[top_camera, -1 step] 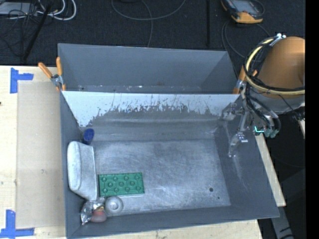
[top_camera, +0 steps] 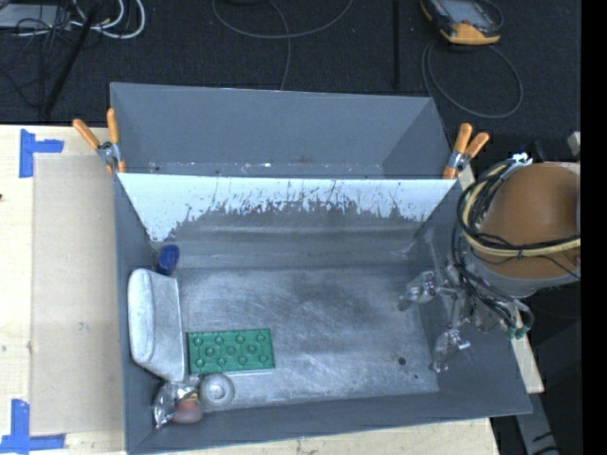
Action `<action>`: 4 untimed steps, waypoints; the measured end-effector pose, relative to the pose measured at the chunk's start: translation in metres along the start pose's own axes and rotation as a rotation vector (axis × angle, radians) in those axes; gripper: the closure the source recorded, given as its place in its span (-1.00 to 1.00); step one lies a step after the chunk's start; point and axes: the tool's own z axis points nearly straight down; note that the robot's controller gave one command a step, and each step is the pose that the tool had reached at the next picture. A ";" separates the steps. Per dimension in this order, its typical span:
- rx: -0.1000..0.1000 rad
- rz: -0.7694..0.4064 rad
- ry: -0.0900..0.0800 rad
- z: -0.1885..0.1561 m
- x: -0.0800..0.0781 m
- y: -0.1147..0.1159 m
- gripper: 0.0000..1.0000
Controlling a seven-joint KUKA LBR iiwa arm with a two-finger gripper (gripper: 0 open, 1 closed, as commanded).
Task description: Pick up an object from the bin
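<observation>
Camera view: the arm [top_camera: 531, 221] is reaching into the grey metal bin [top_camera: 285, 140] from the right, its rounded orange-brown cover [top_camera: 545, 207] hanging over the bin's right rim with black and yellow cables [top_camera: 477, 218] looping around it. The gripper [top_camera: 433, 318] is hovering above the right part of the bin's floor. Its two metal fingers [top_camera: 415, 292] are standing spread apart, and nothing is sitting between them; only scuffed bare floor is showing there.

All the loose things are lying well apart from the gripper, gathered along the bin's left side. A flat green plate [top_camera: 230, 351], rectangular and covered in rows of small round studs, is lying face up on the floor near the front left. Just beside it on the left, a long pale grey-white piece with rounded ends [top_camera: 155, 320] is lying along the left wall and touching the plate's left edge. Beyond that piece's far end, a small blue cap-like thing [top_camera: 168, 258] is sitting close to the left wall. In front of the green plate, a small round silvery thing [top_camera: 217, 390] is resting by the plate's near edge, and a crumpled clear wrapper with something reddish inside [top_camera: 178, 406] is lying against it in the front left corner.
</observation>
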 end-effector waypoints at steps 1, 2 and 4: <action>-0.001 -0.046 -0.008 -0.029 -0.011 0.085 -1.00; -0.001 -0.080 -0.002 0.019 -0.036 0.151 -1.00; 0.004 -0.253 -0.009 0.070 -0.072 0.242 -1.00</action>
